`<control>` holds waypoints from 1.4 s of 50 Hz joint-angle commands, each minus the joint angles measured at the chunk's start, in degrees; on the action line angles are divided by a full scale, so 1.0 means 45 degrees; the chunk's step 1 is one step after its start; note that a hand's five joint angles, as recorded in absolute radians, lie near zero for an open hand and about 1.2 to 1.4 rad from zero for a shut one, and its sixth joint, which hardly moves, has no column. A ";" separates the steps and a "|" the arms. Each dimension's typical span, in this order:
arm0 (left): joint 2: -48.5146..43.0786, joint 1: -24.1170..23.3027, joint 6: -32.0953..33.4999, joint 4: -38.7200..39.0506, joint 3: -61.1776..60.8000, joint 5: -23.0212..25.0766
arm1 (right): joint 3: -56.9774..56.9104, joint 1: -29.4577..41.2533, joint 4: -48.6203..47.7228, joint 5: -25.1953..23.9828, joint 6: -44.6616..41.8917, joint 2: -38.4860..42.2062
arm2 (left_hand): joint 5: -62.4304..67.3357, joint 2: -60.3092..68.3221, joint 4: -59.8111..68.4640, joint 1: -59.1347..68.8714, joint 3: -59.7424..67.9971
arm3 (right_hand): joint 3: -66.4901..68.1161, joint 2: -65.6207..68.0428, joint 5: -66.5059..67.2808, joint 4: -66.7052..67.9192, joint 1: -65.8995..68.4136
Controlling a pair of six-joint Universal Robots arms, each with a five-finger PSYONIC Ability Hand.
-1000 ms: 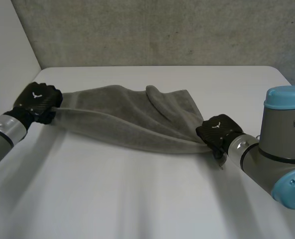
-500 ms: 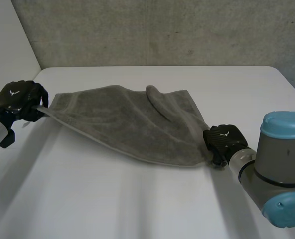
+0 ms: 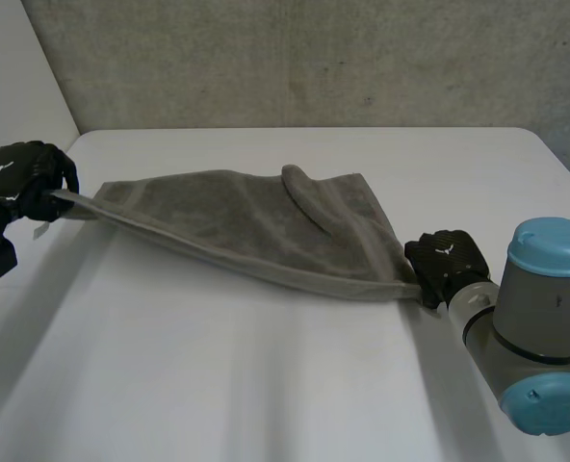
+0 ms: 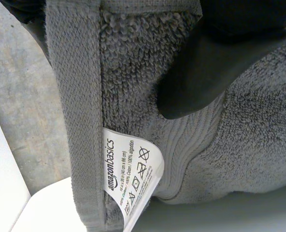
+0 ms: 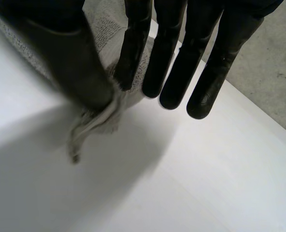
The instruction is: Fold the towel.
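Observation:
A grey towel point(image 3: 256, 226) is stretched low over the white table point(image 3: 266, 385) between my two hands, with a raised fold point(image 3: 302, 188) near its far edge. My left hand point(image 3: 20, 178), out past the table's left edge, is shut on the towel's left corner. In the left wrist view its thumb point(image 4: 206, 63) presses the terry towel point(image 4: 133, 72) just above a white care label point(image 4: 131, 179). My right hand point(image 3: 446, 265) holds the right corner. In the right wrist view the thumb point(image 5: 70, 63) and one finger point(image 5: 133, 48) pinch the towel's tip point(image 5: 97, 121), and the other fingers stay straight.
A rough grey wall point(image 3: 314, 58) runs behind the table. A white panel point(image 3: 15, 77) stands at the left by my left hand. My right arm's grey joint with its blue cap point(image 3: 545, 337) sits over the table's front right.
My left hand has pulled leftward off the table's edge and my right hand has shifted right and toward the front. The towel has gone from sagging to taut.

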 commanded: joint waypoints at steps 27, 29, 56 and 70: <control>0.0693 0.0056 -0.0885 -0.0019 -0.0390 -0.0058 | 0.0025 -0.0784 0.1259 -0.2134 0.2948 0.0381 | 0.1241 0.0640 0.0472 0.1522 0.0720 | -0.3230 -0.3324 -0.3269 -0.3249 -0.3448; 0.0693 0.0075 -0.0885 -0.0019 -0.0409 -0.0058 | 0.0025 -0.0764 0.1181 -0.2036 0.2948 0.0400 | 0.1241 0.0640 0.0472 0.1522 0.0720 | -0.3192 -0.3286 -0.3232 -0.3211 -0.3410; 0.2935 -0.0003 -0.4494 -0.2322 0.1834 0.0000 | -0.3484 -0.2286 0.4063 -0.2599 0.1136 -0.5495 | 0.1241 0.0640 0.0472 0.1522 0.0720 | 0.3299 0.3205 0.3260 0.3280 0.3081; 0.3956 -0.0022 -0.5202 -0.2265 0.0746 0.0078 | -0.5973 -0.2385 0.8133 -0.3500 -0.1386 -0.5713 | 0.1241 0.0640 0.0472 0.1522 0.0720 | 0.3299 0.3205 0.3260 0.3280 0.3081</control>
